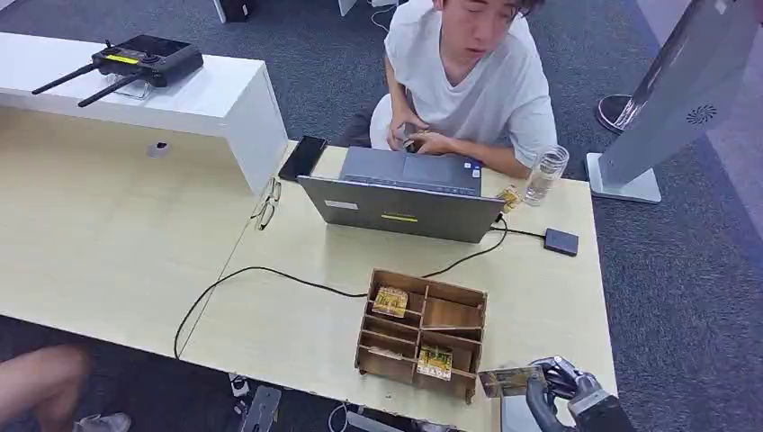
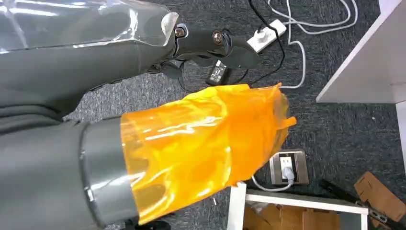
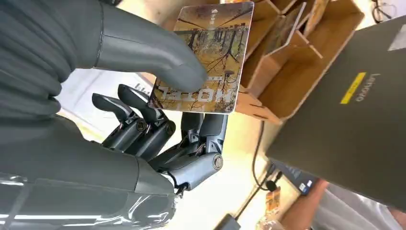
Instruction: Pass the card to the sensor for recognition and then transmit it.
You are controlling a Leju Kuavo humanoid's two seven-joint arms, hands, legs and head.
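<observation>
Card (image 3: 207, 57) with an autumn-tree print and "HOTEL" lettering is getting pinched between the right hand's (image 1: 560, 385) thumb and fingers, sitting at the wooden box's (image 1: 423, 333) 4 o'clock. Two more cards are lying inside. Left hand (image 2: 210, 40): can't tell its fingers.

three cards (image 1: 511, 381), one laptop (image 1: 402, 209), one box (image 1: 421, 334)

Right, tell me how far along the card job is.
Done: the right hand pinches a card beside the wooden organizer, where other cards remain. In hand: the card is held off the desk. Left: reaching the small dark box by the laptop, likely the sensor, then the handover.
</observation>
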